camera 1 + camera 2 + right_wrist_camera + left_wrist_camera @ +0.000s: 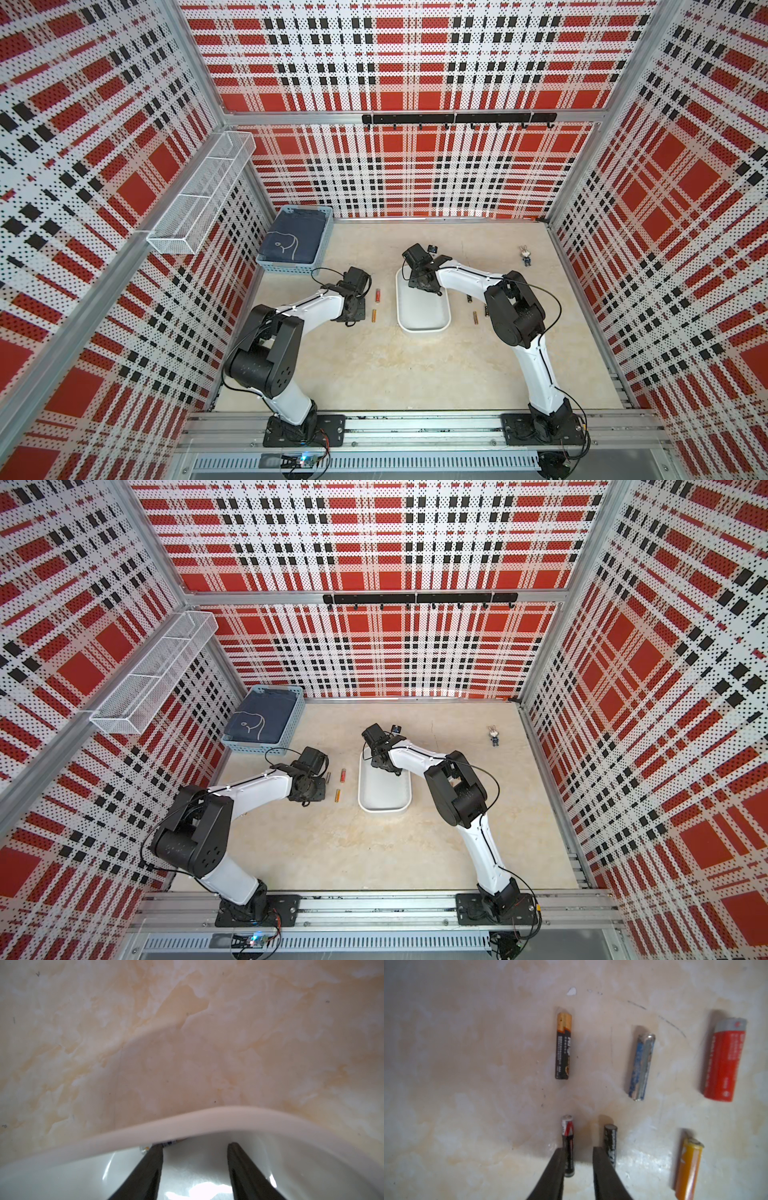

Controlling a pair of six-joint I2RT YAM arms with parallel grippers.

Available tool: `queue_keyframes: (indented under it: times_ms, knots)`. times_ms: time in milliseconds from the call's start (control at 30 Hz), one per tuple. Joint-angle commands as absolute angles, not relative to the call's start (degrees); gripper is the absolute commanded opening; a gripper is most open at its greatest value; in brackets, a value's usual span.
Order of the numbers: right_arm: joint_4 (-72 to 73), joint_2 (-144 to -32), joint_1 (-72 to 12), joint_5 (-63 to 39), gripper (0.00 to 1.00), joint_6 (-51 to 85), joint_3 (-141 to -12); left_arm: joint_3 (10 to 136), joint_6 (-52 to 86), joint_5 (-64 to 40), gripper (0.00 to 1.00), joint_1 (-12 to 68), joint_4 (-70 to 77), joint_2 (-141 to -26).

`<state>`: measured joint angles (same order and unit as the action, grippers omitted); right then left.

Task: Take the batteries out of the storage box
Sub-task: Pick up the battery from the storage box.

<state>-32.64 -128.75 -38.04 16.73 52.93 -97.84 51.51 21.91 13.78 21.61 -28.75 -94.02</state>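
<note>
The white storage box (424, 311) (384, 793) lies mid-table. My right gripper (195, 1145) is open inside its far end, just behind the rim (207, 1120). Beside one fingertip, the blue-and-white end of a battery (169, 1143) peeks out under the rim. In the left wrist view several batteries lie on the table: black-gold (563, 1046), blue-silver (641, 1067), red (723, 1059), orange (689, 1167), black-red (568, 1145) and black (610, 1142). My left gripper (578, 1149) hangs open over them, with nothing between its fingers. In a top view the red (378, 296) and orange (373, 316) batteries lie left of the box.
More batteries (475, 318) lie on the table right of the box, near my right arm. A light-blue basket with dark cloth (297, 245) stands at the back left. A rabbit figurine (525, 254) is at the back right. A wire-mesh shelf (199, 195) hangs on the left wall.
</note>
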Motion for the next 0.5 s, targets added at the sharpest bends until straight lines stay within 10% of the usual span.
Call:
queue_keyframes:
  times_ms: [0,467]
  knots:
    - [-31.6,-128.0,-38.4,15.6,0.58,54.3,-95.5,52.8,22.5,14.4,0.29,22.2,-28.9,-94.4]
    - [-30.9,-123.2,-38.5,14.5,0.59,53.5,-95.1,53.3,23.0,16.7,0.29,21.9,-30.9,-91.3]
